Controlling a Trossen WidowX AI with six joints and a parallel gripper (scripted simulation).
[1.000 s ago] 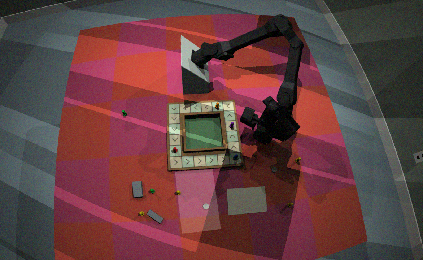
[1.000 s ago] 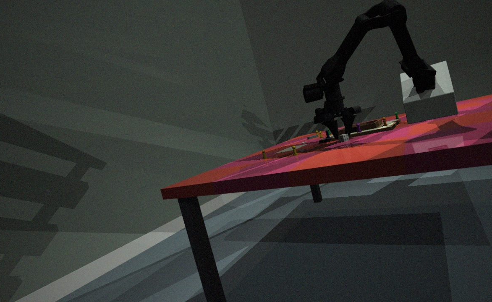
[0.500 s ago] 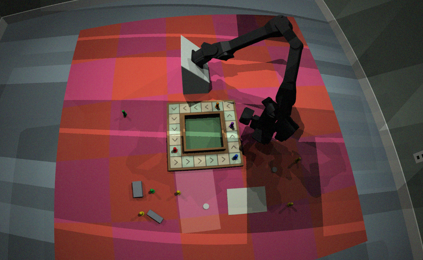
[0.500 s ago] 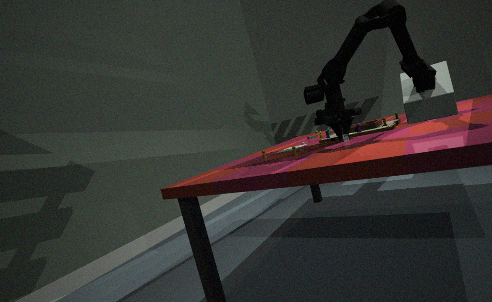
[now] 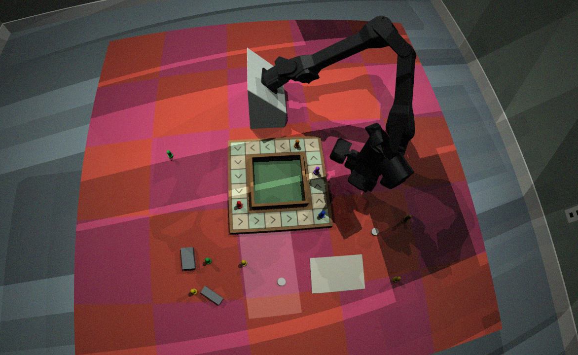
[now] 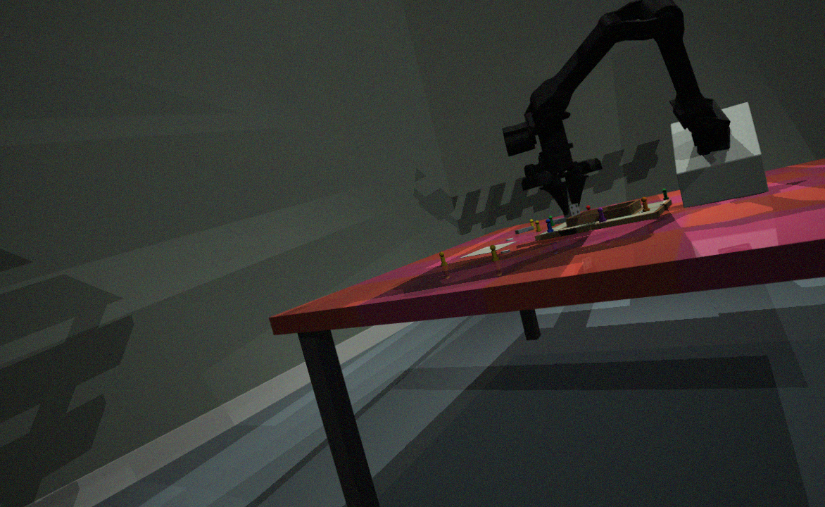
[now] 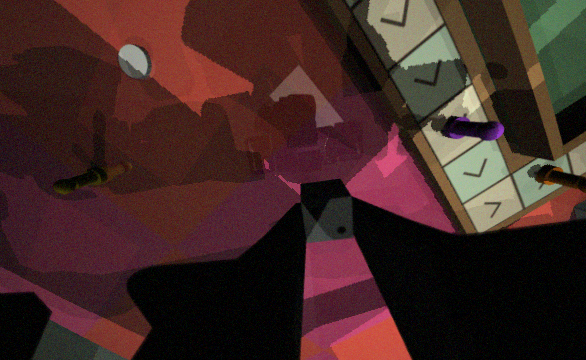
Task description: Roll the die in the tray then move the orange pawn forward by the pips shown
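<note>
Gripper (image 7: pixel 327 220) pinched tight on the die (image 7: pixel 329 224), held clear of the table just beside the board's right edge (image 5: pixel 326 176). Pickup done. Left: drop die into the green tray (image 5: pixel 277 181), read pips, advance orange pawn (image 5: pixel 297 143), release, withdraw arm.
</note>
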